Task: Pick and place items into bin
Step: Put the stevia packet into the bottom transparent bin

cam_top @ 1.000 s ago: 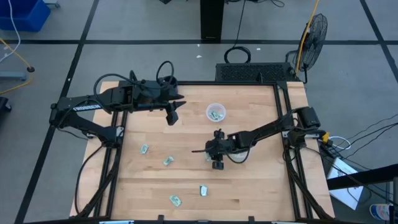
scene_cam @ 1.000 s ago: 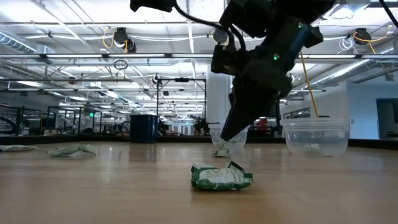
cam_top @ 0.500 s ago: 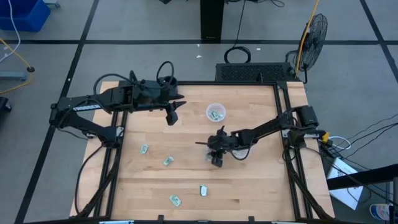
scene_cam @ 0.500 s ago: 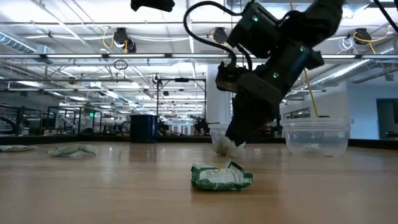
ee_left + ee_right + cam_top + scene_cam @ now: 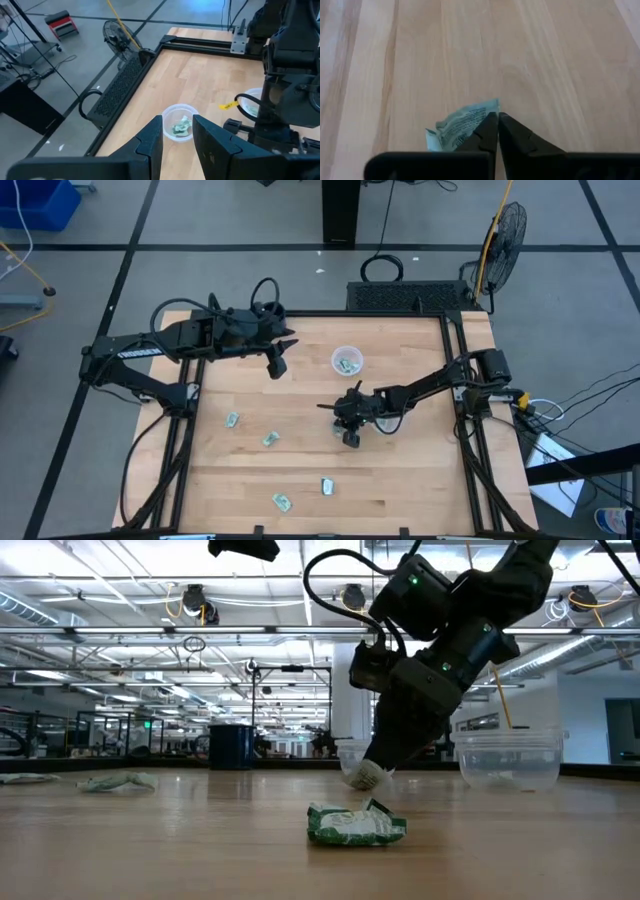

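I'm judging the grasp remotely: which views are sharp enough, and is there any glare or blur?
Right wrist view: sharp, evenly lit, the right gripper pinching a packet. Low view: bright ceiling lights behind, so the arm is nearly a silhouette; the nearest packet is crisp. High view: even light, packets tiny. Left wrist view: the left gripper looks soft, the bin clear.

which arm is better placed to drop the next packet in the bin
Right. The right gripper is shut on a packet at mid-table, near the bin. The left gripper hangs empty.

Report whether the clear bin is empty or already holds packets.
Not empty: the clear bin holds at least one green-and-white packet, visible through its open top.
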Motion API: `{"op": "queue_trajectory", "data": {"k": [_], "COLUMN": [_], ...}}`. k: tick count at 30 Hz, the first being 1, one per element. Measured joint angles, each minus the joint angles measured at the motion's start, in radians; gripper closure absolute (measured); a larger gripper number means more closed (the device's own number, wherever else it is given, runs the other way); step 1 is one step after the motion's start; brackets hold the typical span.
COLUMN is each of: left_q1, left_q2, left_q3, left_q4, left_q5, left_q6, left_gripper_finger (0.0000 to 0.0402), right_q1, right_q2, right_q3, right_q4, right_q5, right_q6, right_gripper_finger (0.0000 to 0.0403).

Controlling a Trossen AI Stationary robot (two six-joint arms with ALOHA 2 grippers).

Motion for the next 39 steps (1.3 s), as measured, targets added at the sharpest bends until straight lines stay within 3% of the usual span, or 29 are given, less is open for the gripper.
{"op": "queue_trajectory", "data": {"k": [11, 16, 21, 25, 28, 30, 36, 39], "left_q1": [0.001, 0.001, 0.001, 0.001, 0.001, 0.001, 0.001, 0.001], "left_q2": [0.000, 0.000, 0.000, 0.000, 0.000, 0.000, 0.000, 0.000], "left_q3": [0.000, 0.000, 0.000, 0.000, 0.000, 0.000, 0.000, 0.000], "left_q4": [-0.003, -0.003, -0.004, -0.005, -0.006, -0.006, -0.006, -0.006], "left_q5": [-0.005, -0.005, -0.005, -0.004, 0.007, 0.013, 0.014, 0.014], "left_q6": [0.000, 0.004, -0.010, -0.024, -0.034, -0.036, -0.043, -0.044], "left_gripper_finger": [0.0289, 0.0289, 0.0289, 0.0289, 0.0289, 0.0289, 0.0289, 0.0289], "right_q1": [0.041, 0.112, 0.186, 0.207, 0.204, 0.201, 0.202, 0.201], "right_q2": [-0.105, -0.201, -0.352, -0.467, -0.523, -0.545, -0.557, -0.556], "right_q3": [0.000, 0.000, 0.001, 0.001, -0.024, -0.061, -0.173, -0.214], "right_q4": [0.005, -0.045, -0.374, -0.734, -0.879, -0.864, -0.693, -0.662], "right_q5": [0.010, 0.096, 0.351, 0.519, 0.591, 0.592, 0.455, 0.453], "right_q6": [-0.058, -0.095, -0.057, 0.169, 0.347, 0.384, 0.383, 0.381], "right_gripper_finger": [0.0402, 0.0402, 0.0403, 0.0403, 0.0403, 0.0403, 0.0403, 0.0403]}}
